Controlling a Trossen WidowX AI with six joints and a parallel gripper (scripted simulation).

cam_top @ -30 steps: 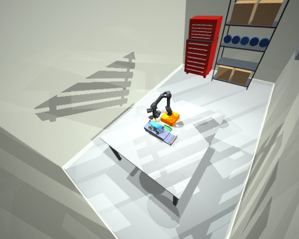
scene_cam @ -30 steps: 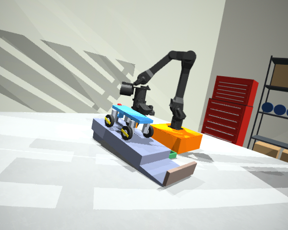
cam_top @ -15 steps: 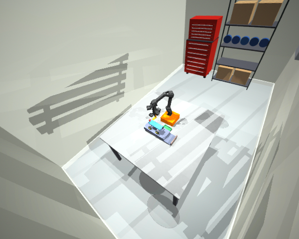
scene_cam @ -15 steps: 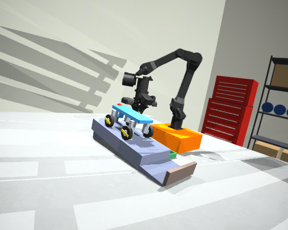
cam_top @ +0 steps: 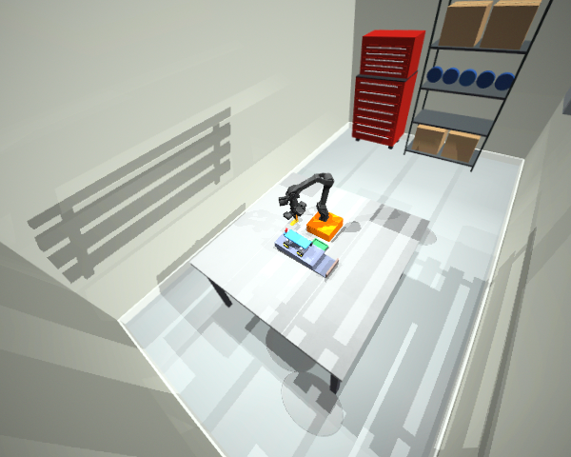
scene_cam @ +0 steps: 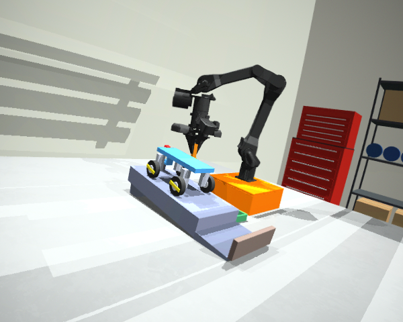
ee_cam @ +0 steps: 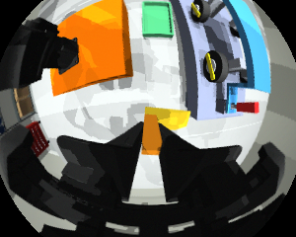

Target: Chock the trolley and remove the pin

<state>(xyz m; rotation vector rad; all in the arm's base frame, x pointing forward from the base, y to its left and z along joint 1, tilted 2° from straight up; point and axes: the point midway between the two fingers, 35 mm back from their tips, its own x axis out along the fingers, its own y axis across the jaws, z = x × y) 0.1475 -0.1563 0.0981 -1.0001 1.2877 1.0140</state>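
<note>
Black parallel-jaw gripper (cam_top: 295, 216) (scene_cam: 195, 147) (ee_cam: 150, 125): fingers narrow, gripping the yellow chock with orange handle (cam_top: 293, 223) (scene_cam: 195, 151) (ee_cam: 175, 118). Blue-decked trolley (cam_top: 297, 239) (scene_cam: 184, 159) (ee_cam: 257, 49) at two o'clock, wrist view. Low carriage or handle slip could knock it.

arm: arched, elbow high | wrist: pitched downward | gripper (cam_top: 295, 216) (scene_cam: 196, 147) (ee_cam: 150, 125): pointing down, fingers closed on something

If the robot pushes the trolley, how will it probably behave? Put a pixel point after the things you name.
The trolley (cam_top: 297, 239) (scene_cam: 185, 159) (ee_cam: 257, 49) would probably roll easily, since it stands on wheels. It would likely go downhill, because the ramp (cam_top: 313, 256) (scene_cam: 217, 209) (ee_cam: 199, 101) slopes. Its flat deck looks stiff, so bending seems unlikely.
</note>
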